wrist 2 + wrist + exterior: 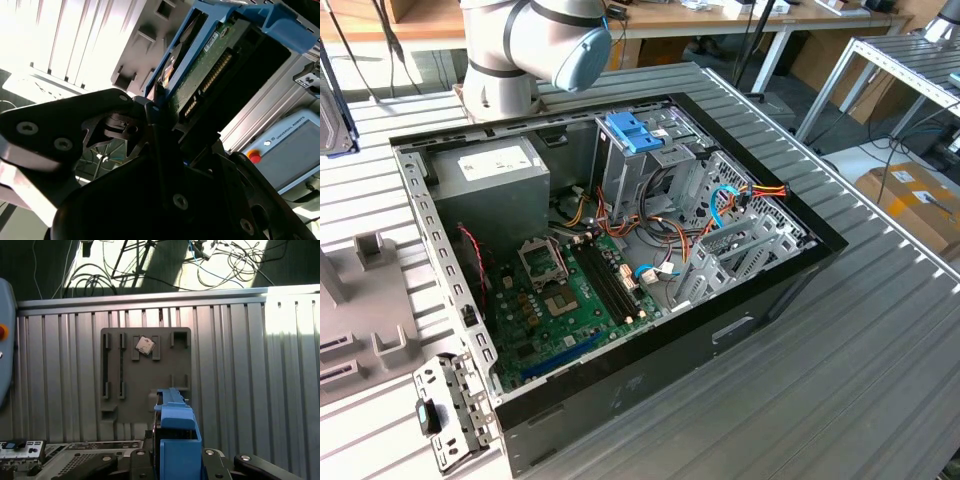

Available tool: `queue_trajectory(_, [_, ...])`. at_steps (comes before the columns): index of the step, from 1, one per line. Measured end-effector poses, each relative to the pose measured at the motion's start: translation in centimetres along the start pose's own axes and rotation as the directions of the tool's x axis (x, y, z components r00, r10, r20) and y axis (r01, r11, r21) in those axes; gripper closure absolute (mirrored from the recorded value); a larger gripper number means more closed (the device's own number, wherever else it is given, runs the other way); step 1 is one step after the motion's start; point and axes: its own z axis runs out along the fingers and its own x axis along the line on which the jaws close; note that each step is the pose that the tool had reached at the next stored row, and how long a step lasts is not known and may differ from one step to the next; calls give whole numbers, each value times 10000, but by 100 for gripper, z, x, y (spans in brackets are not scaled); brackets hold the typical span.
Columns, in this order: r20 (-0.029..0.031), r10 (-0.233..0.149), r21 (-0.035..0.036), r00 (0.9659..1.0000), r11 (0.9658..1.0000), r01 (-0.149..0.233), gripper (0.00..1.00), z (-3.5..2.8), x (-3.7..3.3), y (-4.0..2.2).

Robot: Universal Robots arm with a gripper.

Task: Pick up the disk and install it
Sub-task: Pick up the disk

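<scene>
The disk (pixel 205 70) is clamped in my gripper (pixel 167 120), which is shut on it and holds it off the table. In the second wrist view its green circuit-board underside, connector row and blue side rails (pixel 280 20) face the camera. The first wrist view has one blue rail (pixel 175 435) standing up between the black fingers (pixel 100 465), above a grey fixture plate (pixel 145 370). At the exterior view's left edge a grey slab with a blue edge (pixel 334 108), likely the same disk, hangs over the table.
The open computer case (pixel 800 270) lies on the ribbed metal table, with a blue drive cage (pixel 635 130), a grey power supply (pixel 490 175) and motherboard (pixel 570 300) inside. The fixture plate carries a small chip (pixel 145 345). A teach pendant (pixel 290 145) lies nearby.
</scene>
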Motion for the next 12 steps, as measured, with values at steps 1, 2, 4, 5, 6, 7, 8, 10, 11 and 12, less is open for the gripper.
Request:
queue_trajectory(1, [0, 0, 1, 10000, 10000, 0, 64, 0, 0, -8])
queue_trajectory(2, [0, 0, 1, 10000, 10000, 0, 64, -1, -1, -21])
queue_trajectory(4, [0, 0, 0, 10000, 10000, 0, 64, -1, -2, -36])
queue_trajectory(5, [0, 0, 1, 10000, 10000, 0, 64, -1, -3, -44])
queue_trajectory(6, [0, 0, 0, 10000, 10000, 0, 64, -2, -3, -52])
queue_trajectory(7, [0, 0, 1, 10000, 10000, 0, 64, -2, -3, -62])
queue_trajectory(8, [0, 0, 0, 10000, 10000, 0, 64, -3, -4, -70])
queue_trajectory(10, [0, 0, 0, 10000, 10000, 0, 64, -3, -5, -84])
queue_trajectory(11, [0, 0, 0, 10000, 10000, 0, 64, -4, -5, -95])
queue_trajectory(12, [0, 0, 0, 10000, 10000, 0, 64, -4, -6, -103])
